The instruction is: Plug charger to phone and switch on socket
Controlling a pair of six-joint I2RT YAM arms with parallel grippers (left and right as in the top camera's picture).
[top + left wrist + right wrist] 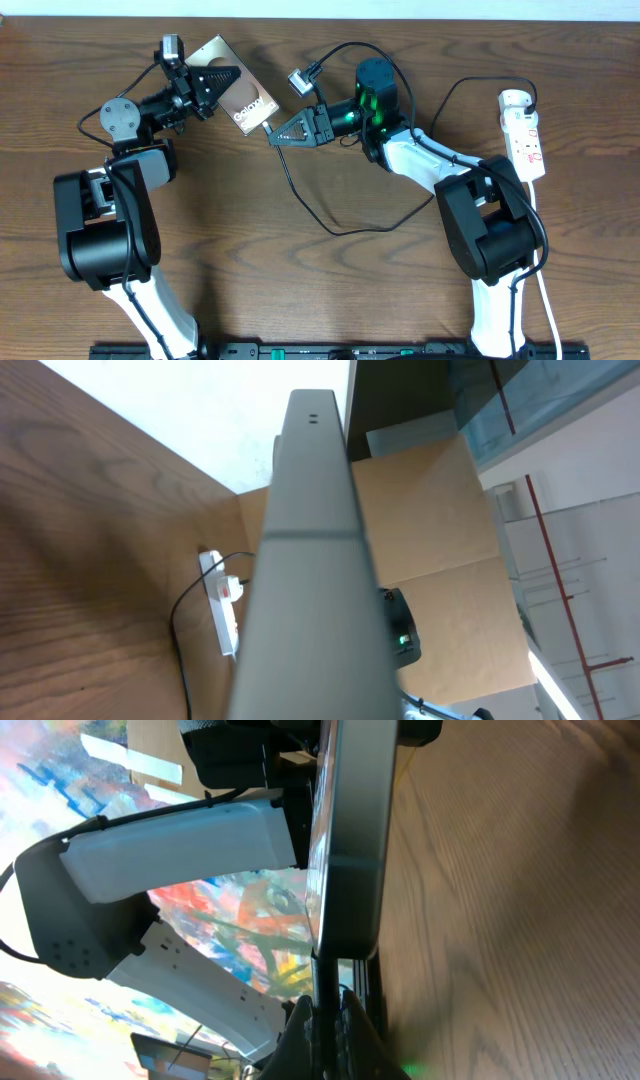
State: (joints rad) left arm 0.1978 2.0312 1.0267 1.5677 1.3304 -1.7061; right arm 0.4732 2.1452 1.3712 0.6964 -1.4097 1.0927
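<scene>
The bronze-brown phone is held off the table at the back left, with my left gripper shut on its upper half. In the left wrist view only its grey edge shows, hiding the fingers. My right gripper is shut on the charger's black plug, pinched between both fingertips. The plug's tip meets the phone's lower end; I cannot tell whether it is seated. The black cable loops across the table to the white adapter in the socket at the far right.
The socket's white cord runs down the right side past the right arm's base. The left arm's base stands at the left. In the left wrist view the power strip lies far off beside a cardboard wall.
</scene>
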